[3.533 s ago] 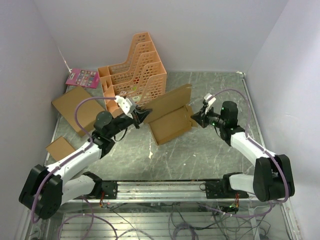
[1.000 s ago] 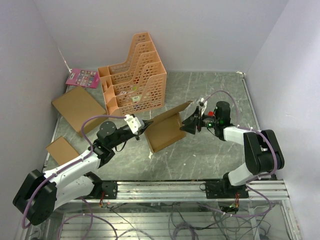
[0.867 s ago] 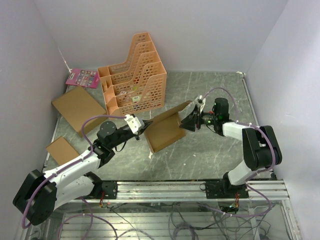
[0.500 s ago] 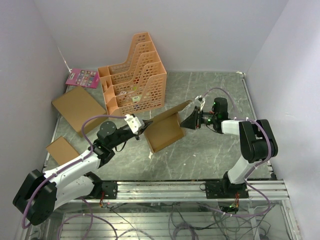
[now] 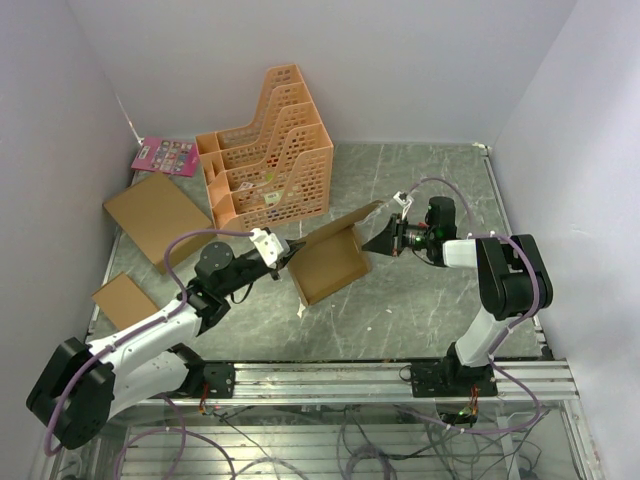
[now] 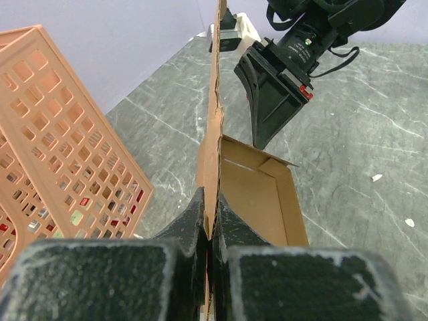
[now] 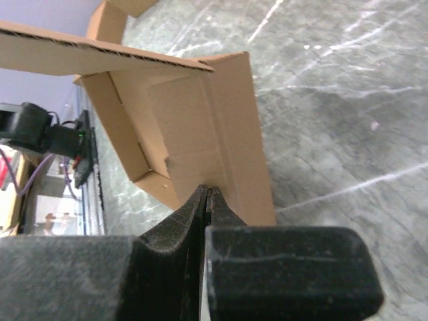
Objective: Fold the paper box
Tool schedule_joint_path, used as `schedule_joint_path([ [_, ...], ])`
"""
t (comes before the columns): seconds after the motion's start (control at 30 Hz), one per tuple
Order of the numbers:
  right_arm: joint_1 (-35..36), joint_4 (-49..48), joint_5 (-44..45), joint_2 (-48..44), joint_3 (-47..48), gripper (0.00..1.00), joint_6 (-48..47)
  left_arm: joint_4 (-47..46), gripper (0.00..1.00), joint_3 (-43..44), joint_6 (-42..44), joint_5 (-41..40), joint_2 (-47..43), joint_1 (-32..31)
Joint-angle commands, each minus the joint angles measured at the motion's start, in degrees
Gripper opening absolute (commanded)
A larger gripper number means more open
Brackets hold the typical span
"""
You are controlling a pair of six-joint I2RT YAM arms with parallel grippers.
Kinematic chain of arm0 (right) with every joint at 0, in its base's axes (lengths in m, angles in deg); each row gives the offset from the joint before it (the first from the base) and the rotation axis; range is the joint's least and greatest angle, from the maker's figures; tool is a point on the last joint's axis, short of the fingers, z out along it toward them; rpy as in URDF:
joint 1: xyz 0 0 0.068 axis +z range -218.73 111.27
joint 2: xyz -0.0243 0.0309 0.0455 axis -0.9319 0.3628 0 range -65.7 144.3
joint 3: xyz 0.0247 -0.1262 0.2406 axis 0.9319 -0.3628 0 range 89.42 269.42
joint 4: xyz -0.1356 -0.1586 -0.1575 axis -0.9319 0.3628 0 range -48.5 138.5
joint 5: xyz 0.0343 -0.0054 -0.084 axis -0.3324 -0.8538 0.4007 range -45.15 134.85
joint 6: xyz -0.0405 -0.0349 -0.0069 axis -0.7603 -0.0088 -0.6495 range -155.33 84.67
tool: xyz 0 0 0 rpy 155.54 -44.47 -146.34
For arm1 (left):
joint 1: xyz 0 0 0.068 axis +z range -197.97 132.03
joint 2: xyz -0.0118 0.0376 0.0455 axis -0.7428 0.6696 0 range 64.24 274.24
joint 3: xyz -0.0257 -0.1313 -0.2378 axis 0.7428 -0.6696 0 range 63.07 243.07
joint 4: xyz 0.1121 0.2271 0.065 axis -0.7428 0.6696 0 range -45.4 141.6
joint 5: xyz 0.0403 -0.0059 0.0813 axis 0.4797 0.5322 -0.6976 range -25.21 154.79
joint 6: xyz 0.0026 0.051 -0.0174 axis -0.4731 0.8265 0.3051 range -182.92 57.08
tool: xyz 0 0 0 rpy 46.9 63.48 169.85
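The paper box (image 5: pixel 330 265) is a shallow brown cardboard tray held up just above the grey table, with one long flap (image 5: pixel 345 222) standing up along its far side. My left gripper (image 5: pixel 289 256) is shut on the box's left edge; in the left wrist view its jaws (image 6: pixel 211 224) pinch the upright cardboard sheet (image 6: pixel 210 157), with the tray's inside (image 6: pixel 257 197) just to the right. My right gripper (image 5: pixel 367 247) is shut with nothing between its fingers. Its tips (image 7: pixel 207 192) rest against the outer face of the box's right side wall (image 7: pixel 214 127), under the raised flap (image 7: pixel 100 53).
An orange file rack (image 5: pixel 268 150) stands behind the box. A larger flat cardboard box (image 5: pixel 157 216) and a smaller cardboard piece (image 5: pixel 120 297) lie at the left, a pink card (image 5: pixel 165 155) at the back left. A white scrap (image 5: pixel 302 310) lies near the box's front corner.
The right gripper is shut, as before, at the box's right wall, and its arm has drawn in. Since the oldest frame the box has come nearer and lower. The left grip is unchanged.
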Motion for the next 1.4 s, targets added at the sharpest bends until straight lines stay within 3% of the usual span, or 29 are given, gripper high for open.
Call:
schedule_joint_path([
  [0.0,-0.2,4.4,5.5,-1.2,0.8,0.0,-4.7,-2.6,0.07,0.5,0.4,0.4,0.4,-0.5],
  [0.17,0.1,5.6,6.7,-1.9,0.9,0.0,-7.4,-2.4,0.07,0.8,0.2,0.8,0.3,-0.5],
  [0.4,0.9,6.1,6.6,-2.2,0.9,0.19,-9.3,-2.4,0.07,0.8,-0.2,1.1,-0.2,-0.5],
  [0.7,1.8,5.5,6.3,-2.3,0.6,0.27,-9.1,-4.2,0.07,0.6,-1.3,1.5,-0.2,-0.4],
  [1.07,3.2,6.1,7.8,-2.2,0.8,0.28,-10.8,-7.1,0.07,0.2,-3.7,2.9,0.2,-0.4],
  [1.37,4.5,-0.4,12.7,-4.8,-2.7,0.22,-11.0,-11.1,0.07,-0.9,-6.8,4.4,1.6,-0.4],
])
